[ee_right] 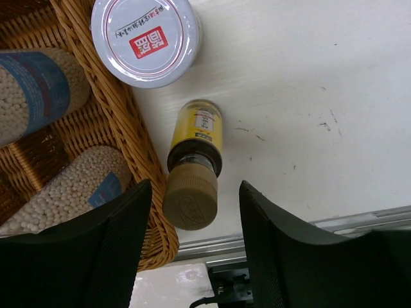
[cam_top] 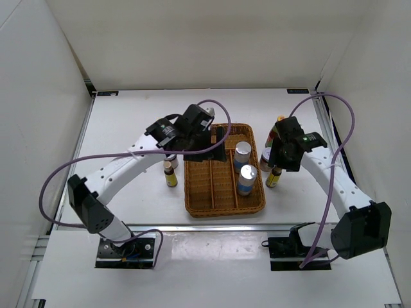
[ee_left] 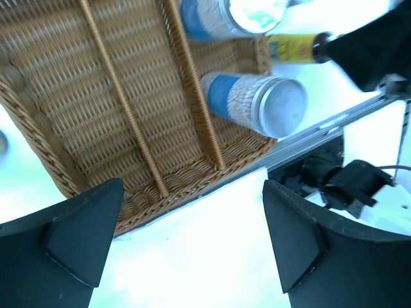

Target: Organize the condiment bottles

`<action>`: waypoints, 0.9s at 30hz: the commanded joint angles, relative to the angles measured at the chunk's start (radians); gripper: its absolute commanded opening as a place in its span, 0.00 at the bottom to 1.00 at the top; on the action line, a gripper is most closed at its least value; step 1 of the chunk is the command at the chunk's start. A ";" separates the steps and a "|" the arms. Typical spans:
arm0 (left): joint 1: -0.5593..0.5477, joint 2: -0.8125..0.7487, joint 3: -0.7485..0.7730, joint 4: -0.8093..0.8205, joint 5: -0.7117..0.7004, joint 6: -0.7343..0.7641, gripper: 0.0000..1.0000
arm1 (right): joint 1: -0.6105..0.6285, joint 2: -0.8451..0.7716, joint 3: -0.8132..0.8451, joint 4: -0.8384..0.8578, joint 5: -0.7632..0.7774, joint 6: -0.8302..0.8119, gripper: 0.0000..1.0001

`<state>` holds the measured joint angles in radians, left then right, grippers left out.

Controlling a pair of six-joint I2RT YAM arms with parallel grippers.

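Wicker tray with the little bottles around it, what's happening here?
Condiments are being sorted into the wicker tray. Two blue silver-topped cylinders stand in its right compartment. The right hand, open, straddles a small brown yellow-labelled bottle standing on the table just outside the tray's right rim, beside a white-lidded jar. The left hand hovers open over the tray, holding nothing.

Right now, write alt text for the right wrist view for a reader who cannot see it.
The right gripper, open, hovers over a small brown yellow-labelled bottle standing on the white table beside a wicker tray. A white-lidded jar stands next to it; two blue-labelled cylinders sit inside the tray.
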<state>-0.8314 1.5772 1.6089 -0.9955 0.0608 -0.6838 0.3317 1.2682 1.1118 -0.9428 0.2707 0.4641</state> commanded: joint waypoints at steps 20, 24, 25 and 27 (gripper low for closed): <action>0.247 -0.292 -0.001 -0.141 -0.151 0.130 1.00 | -0.011 -0.044 0.213 -0.120 0.053 -0.068 0.00; 0.247 -0.313 -0.010 -0.141 -0.205 0.139 1.00 | -0.011 -0.053 0.415 -0.165 0.015 -0.107 0.00; 0.247 -0.325 -0.021 -0.141 -0.229 0.139 1.00 | -0.011 -0.053 0.446 -0.165 -0.004 -0.119 0.00; 0.247 -0.325 -0.032 -0.141 -0.265 0.139 1.00 | -0.011 -0.041 0.546 -0.174 -0.053 -0.131 0.00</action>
<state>-0.5854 1.2751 1.5993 -1.1255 -0.1257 -0.5617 0.3260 1.2591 1.5227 -1.1069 0.2646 0.3782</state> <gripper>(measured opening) 0.998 0.387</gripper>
